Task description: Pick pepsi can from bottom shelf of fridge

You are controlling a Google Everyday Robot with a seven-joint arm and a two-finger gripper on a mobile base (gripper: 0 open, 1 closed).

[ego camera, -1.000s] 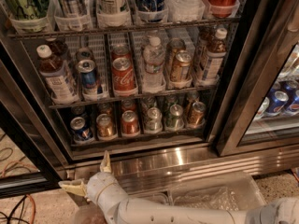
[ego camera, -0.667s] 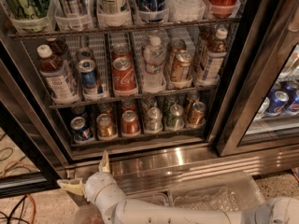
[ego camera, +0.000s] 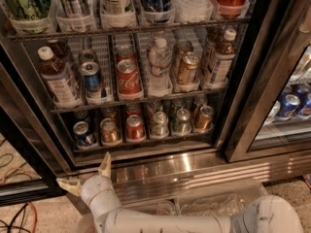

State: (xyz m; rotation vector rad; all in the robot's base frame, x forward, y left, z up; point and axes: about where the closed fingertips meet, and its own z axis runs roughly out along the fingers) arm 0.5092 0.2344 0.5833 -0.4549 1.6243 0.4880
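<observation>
The pepsi can (ego camera: 84, 134) is a short blue can with a silver top, standing at the left end of the bottom shelf (ego camera: 146, 143) of the fridge (ego camera: 243, 96), whose door is open. To its right in the same row stand a gold can (ego camera: 110, 131), a red can (ego camera: 135, 128) and several silver and gold cans. My gripper (ego camera: 85, 174) is open and empty, low in front of the ribbed steel base, below and just right of the pepsi can and apart from it. One finger (ego camera: 104, 164) points up, the other (ego camera: 68, 185) points left.
The middle rack holds a taller blue can (ego camera: 91, 76), a Coca-Cola can (ego camera: 128, 76), a water bottle (ego camera: 159, 64) and other bottles. A closed glass door on the right shows blue cans (ego camera: 289, 106). Cables (ego camera: 14, 212) lie on the floor at left. The steel base (ego camera: 194, 169) juts out under the shelf.
My gripper has shifted slightly left in front of the steel base. The cans have not moved.
</observation>
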